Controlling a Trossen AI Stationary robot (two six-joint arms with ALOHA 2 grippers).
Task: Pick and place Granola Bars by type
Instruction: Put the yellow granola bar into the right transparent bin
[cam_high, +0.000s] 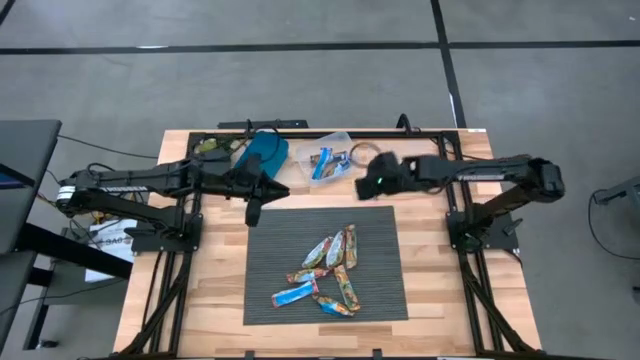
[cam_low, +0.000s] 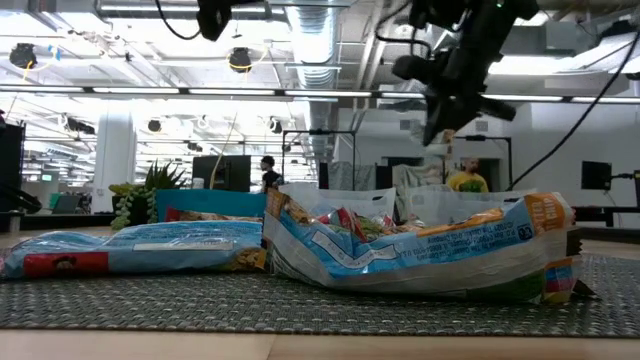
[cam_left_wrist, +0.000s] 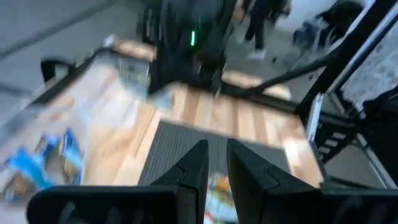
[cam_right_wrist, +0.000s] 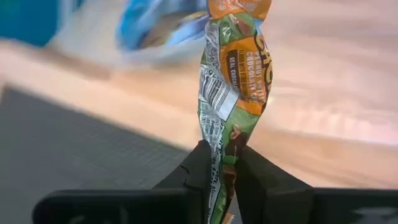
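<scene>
A pile of granola bars in blue, orange-brown and green wrappers lies on the dark ribbed mat. My right gripper is over the wood just beyond the mat's far edge, near the clear bin. It is shut on one orange-and-green bar. My left gripper hovers over the mat's far left corner, beside the teal bin. It is slightly open, with nothing between its fingers. My right gripper pinches one end of the orange-and-green bar between its two fingers, which slant downward. The rest of the bar sticks out past the fingertips in line with them. It is lifted clear of the table and the mat.
The clear bin holds blue bars. Black frame rails run along the table's far edge and sides. In the low view, bars lie close in front of the camera, and people stand in the room behind.
</scene>
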